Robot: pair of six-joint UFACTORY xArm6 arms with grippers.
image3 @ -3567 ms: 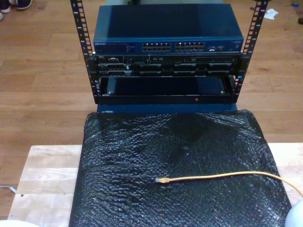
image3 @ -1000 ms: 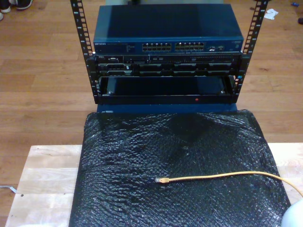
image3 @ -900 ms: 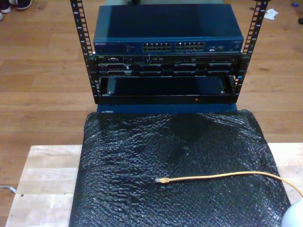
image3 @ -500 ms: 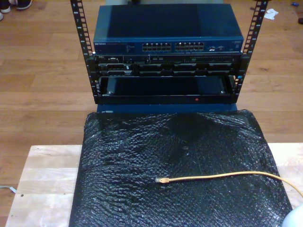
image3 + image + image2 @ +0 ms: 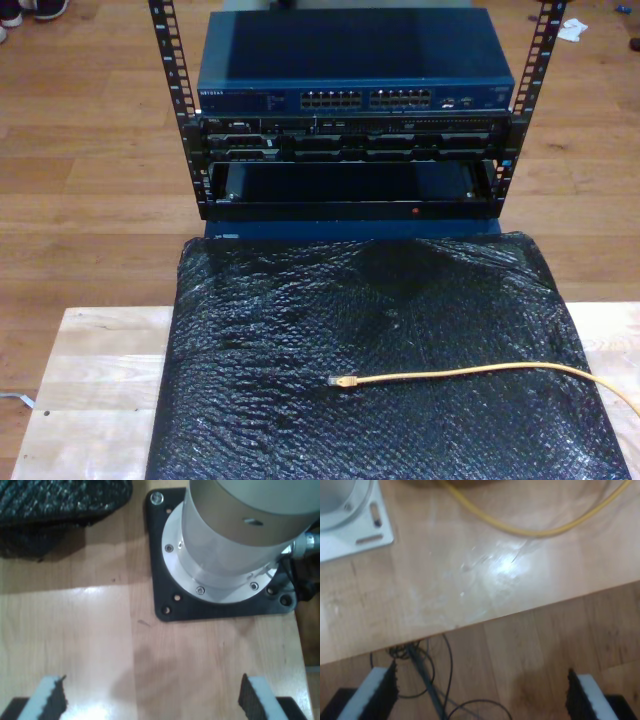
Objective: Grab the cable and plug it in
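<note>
The yellow-orange cable (image 5: 470,373) lies on a black bubble-wrap mat (image 5: 300,320). Its clear plug (image 5: 343,381) points toward the exterior view's left, and the cable runs off at that view's right edge. A loop of the same cable (image 5: 535,531) rests on the wooden table ahead of my second gripper (image 5: 482,695), which is open with nothing between its pads and hangs past the table edge, over the floor. My first gripper (image 5: 150,702) is open above bare table, facing an arm base (image 5: 230,535). The blue network switch (image 5: 355,60) has a row of ports (image 5: 370,99).
The switch sits in a black rack (image 5: 350,160) on the wooden floor beyond the table (image 5: 100,380). A black base plate (image 5: 165,605) and a white base plate (image 5: 350,530) are bolted to the table. Thin black cables (image 5: 437,680) trail on the floor below the table edge.
The white rounded arm part at the exterior view's bottom right corner has slid out of the picture. The cable and plug have not moved.
</note>
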